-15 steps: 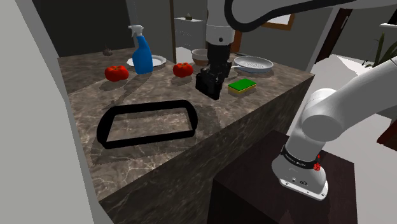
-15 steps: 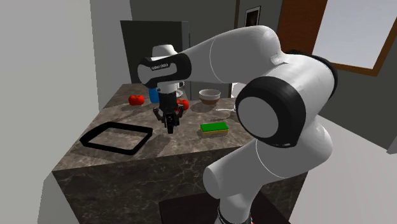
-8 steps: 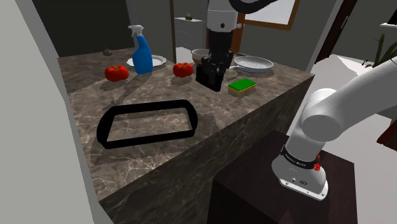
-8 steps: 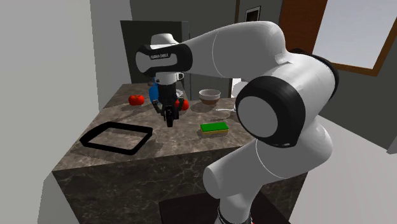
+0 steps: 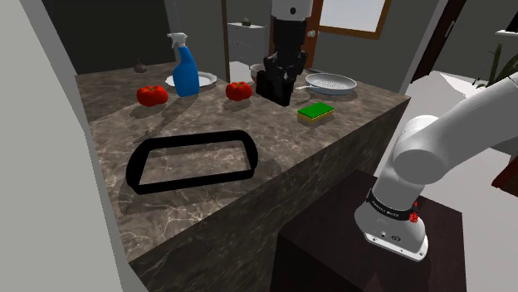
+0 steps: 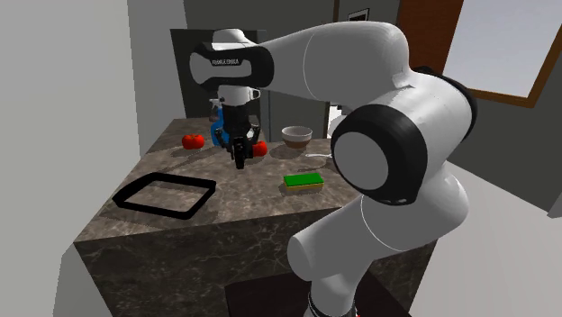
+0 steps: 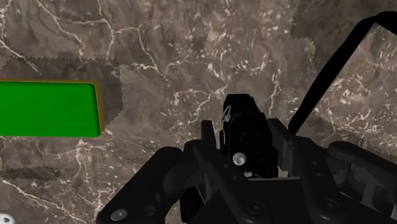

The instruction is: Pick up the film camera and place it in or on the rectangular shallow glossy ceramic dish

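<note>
Above the counter (image 5: 108, 124), film camera (image 5: 272, 85) in the claw's (image 5: 279, 75) pinch; wrist view: dish (image 7: 326, 83), sponge (image 7: 48, 108).

Dim, even lighting throughout; the window (image 6: 504, 40) is the brightest area. Jagged-edged shadows lie across the dark worktop (image 7: 191, 57).

Reaches high over the counter (image 5: 108, 124), wrist pointing straight down. Holds the gripper (image 5: 280, 68) clear above the counter, fingers clasped on the film camera (image 5: 273, 86).

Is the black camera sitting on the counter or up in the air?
Up in the air: the gripper clasps the camera, which hangs clear above the counter.
</note>
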You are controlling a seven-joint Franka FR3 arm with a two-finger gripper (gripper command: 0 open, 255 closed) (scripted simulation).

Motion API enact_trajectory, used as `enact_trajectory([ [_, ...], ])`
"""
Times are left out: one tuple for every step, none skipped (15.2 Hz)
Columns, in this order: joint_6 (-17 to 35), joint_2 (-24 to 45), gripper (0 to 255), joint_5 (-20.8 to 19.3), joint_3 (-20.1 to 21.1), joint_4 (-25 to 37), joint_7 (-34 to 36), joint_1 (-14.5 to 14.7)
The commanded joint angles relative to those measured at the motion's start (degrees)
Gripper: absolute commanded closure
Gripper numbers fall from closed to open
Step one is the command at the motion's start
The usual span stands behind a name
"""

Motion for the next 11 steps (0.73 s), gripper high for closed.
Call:
enact_trajectory([
  [-0.31,1.27,255,0.35,1.22,1.70,1.48,0.23],
  [-0.15,2.54,255,0.64,2.40,2.92,2.85,0.43],
  [0.01,3.87,255,0.88,3.60,4.20,4.24,0.58],
  [0.16,5.25,255,1.04,4.80,5.54,5.64,0.72],
  [0.29,6.70,255,1.12,6.00,6.95,7.06,0.86],
  [0.41,8.20,255,1.13,7.20,8.42,8.50,0.99],
  [0.52,9.75,255,1.05,8.41,9.95,9.97,1.09],
  [0.60,11.37,255,0.89,9.63,11.56,11.45,1.18],
  [0.65,13.06,255,0.63,10.86,13.23,12.98,1.28],
  [0.68,14.82,255,0.26,12.10,14.97,14.53,1.38],
  [0.68,16.66,255,-0.21,13.34,16.79,16.12,1.50],
])
